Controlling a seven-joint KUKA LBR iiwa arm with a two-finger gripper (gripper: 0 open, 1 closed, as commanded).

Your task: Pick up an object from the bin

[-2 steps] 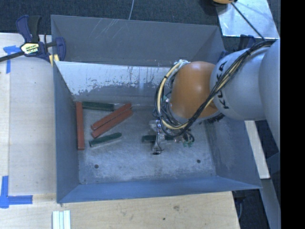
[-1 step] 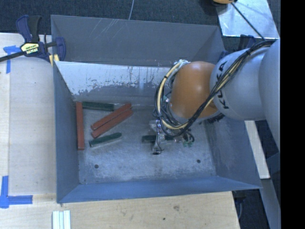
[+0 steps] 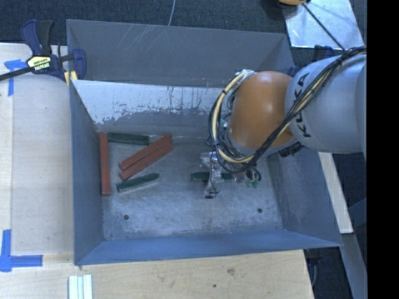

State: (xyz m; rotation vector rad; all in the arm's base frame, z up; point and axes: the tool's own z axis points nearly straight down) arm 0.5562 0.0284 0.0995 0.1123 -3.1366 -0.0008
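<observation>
My gripper [image 3: 212, 187] reaches down to the bin floor right of the middle, below the arm's orange cover. A dark green flat stick [image 3: 199, 176] lies crosswise right at it, one end poking out to the left and the other partly hidden under the wrist. I cannot make out whether the stick is held. The nearest other thing is a green stick [image 3: 138, 181] lying slanted to the left, well apart from the gripper.
In the left half of the bin lie two brown sticks [image 3: 147, 154] side by side on a slant, a red-brown stick [image 3: 105, 164] pointing front to back, and another green stick [image 3: 129, 139] by the back wall. The arm covers the bin's right rear part.
</observation>
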